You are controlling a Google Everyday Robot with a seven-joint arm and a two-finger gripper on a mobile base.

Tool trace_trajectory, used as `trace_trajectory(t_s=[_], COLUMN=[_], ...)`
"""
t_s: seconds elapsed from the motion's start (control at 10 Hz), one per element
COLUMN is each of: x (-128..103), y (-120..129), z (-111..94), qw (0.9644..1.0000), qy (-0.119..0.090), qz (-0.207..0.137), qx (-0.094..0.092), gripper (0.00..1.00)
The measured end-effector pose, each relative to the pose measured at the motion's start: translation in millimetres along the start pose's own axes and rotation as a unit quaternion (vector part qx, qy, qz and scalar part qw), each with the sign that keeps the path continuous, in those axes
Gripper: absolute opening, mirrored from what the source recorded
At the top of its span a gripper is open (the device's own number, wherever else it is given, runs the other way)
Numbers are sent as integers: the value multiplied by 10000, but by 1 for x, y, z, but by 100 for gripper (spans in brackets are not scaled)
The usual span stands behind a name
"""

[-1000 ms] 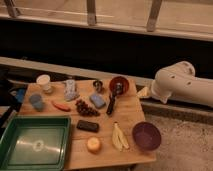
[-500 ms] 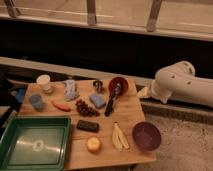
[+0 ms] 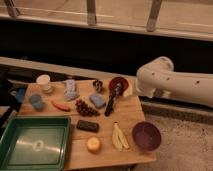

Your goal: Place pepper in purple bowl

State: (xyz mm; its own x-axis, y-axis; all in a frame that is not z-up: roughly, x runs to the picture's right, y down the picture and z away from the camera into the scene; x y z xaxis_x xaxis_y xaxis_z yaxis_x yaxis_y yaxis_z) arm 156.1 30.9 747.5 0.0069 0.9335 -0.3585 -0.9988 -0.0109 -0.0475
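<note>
Pepper point(image 3: 61, 106): lay on desk point(image 3: 135, 112), left side. Purple bowl point(image 3: 146, 135): front right, well apart. Gripper point(image 3: 134, 90): beside red bowl point(image 3: 118, 84); its state could not be told.

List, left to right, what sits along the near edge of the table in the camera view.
green tray → round orange item → banana peel → purple bowl. Farther back on the right is the white arm. The gripper is in view.
</note>
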Motion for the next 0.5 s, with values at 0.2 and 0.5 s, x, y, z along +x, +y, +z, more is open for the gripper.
trace_trajectory(t_s=[0.2,0.5], x=[-4,-4], y=[52,87], z=[4,3], qw=[9981,9941], qy=[52,78], qz=[-542,-937], qx=[-279,-543], gripper=[80,80])
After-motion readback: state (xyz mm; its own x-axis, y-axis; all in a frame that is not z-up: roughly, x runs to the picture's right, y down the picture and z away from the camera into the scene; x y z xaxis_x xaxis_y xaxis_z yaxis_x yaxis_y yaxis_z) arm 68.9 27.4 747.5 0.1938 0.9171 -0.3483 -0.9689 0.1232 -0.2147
